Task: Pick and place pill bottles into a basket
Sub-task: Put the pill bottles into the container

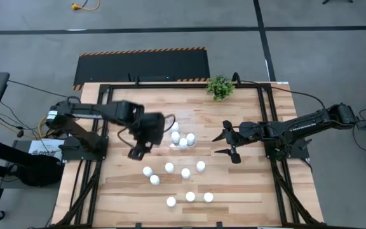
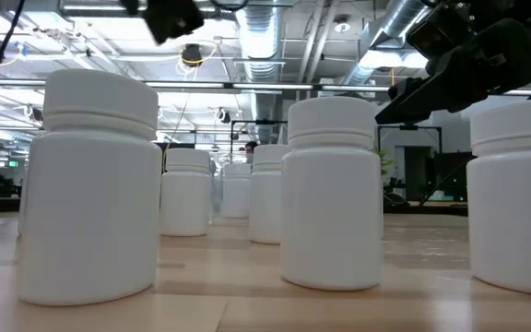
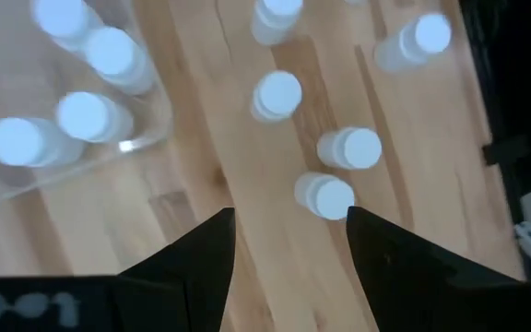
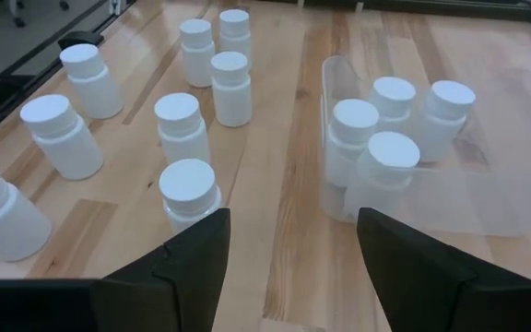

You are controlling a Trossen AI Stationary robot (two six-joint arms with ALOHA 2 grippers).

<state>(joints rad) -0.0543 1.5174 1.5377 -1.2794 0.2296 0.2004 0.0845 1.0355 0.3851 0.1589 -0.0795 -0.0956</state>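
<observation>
Four white pill bottles (image 4: 393,97) stand upright in the clear basket (image 4: 339,74), which rests on the table's middle (image 1: 182,137). Several more bottles (image 1: 169,167) stand loose on the wood nearer the front edge; they show close up in the low view (image 2: 332,189). My left gripper (image 1: 138,151) hovers open and empty left of the basket, above the loose bottles (image 3: 325,195). My right gripper (image 1: 225,144) is open and empty to the right of the basket, facing it (image 4: 293,249).
A small green potted plant (image 1: 220,86) stands at the table's far edge. A black frame (image 1: 267,127) runs round the tabletop. Bare wood lies between the basket and my right gripper, and at the table's near left corner.
</observation>
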